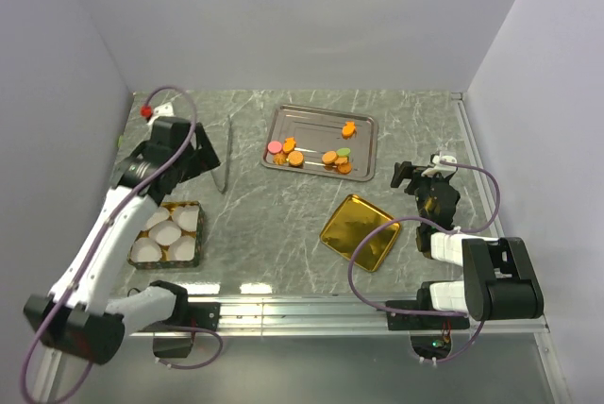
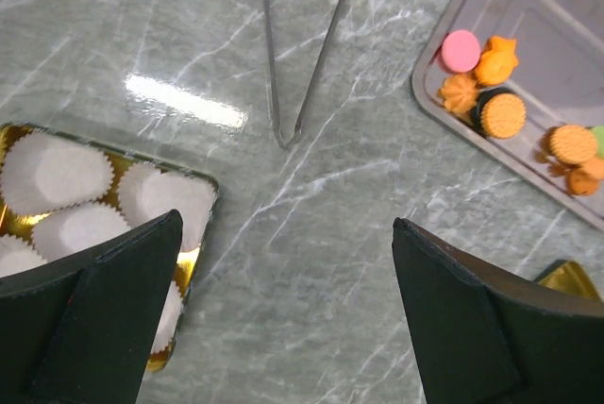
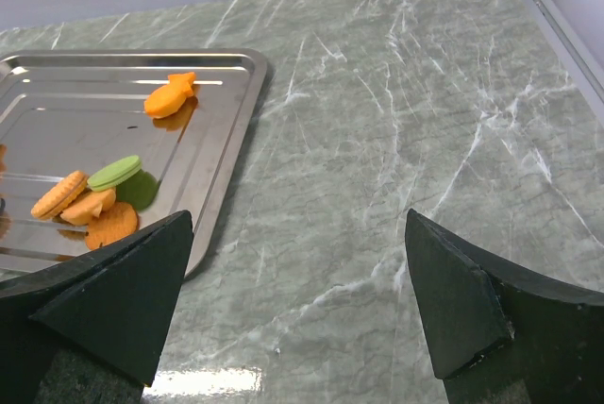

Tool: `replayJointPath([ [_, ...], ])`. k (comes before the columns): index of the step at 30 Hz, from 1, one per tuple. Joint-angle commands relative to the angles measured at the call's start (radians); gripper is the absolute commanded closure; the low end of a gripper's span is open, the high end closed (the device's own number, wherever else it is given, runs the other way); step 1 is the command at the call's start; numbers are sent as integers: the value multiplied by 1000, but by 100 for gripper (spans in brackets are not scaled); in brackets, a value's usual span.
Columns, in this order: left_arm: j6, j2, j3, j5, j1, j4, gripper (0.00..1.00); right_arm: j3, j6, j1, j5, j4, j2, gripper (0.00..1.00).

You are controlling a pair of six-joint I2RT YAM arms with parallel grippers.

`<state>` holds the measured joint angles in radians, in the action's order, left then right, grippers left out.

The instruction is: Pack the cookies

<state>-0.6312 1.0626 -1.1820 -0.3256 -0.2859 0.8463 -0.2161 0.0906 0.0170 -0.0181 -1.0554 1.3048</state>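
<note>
The cookies (image 1: 295, 158) lie loose on a steel tray (image 1: 368, 126) at the back middle. Most are orange, with one pink (image 2: 461, 50) and one green (image 3: 115, 173); a fish-shaped orange one (image 3: 170, 94) lies apart from the rest. My left gripper (image 1: 209, 160) hangs open over bare marble (image 2: 286, 220), between a gold box and the tray (image 2: 547, 8), with nothing between its fingers. The right gripper (image 1: 406, 177) also stands open and empty (image 3: 298, 217), just right of the tray's edge (image 3: 226, 140).
A gold box (image 1: 198, 210) of white paper cups (image 2: 57, 173) sits at the front left. Its gold lid (image 1: 359, 231) lies front of the tray. Metal tongs (image 1: 226, 154) lie between box and tray (image 2: 283, 92). A red knob (image 1: 146, 110) is at the back left.
</note>
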Motion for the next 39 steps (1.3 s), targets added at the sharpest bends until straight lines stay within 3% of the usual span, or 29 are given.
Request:
replayJointPath([
  [1,65,113,-57,52,-4,-55,1,1,-12,0,-11,-61,-6,0],
  [8,30,466,-172,65,-1,-73,0,3,-12,0,-13,-61,-6,0],
  [13,120,657,-249,69,25,-105,1,-3,-17,0,-6,-52,-7,0],
  [27,220,799,-199,261,146,-277,5,-2,-19,6,-13,-54,-7,0],
  [39,245,937,-280,257,154,-286,6,-2,-20,8,-14,-54,-6,0],
])
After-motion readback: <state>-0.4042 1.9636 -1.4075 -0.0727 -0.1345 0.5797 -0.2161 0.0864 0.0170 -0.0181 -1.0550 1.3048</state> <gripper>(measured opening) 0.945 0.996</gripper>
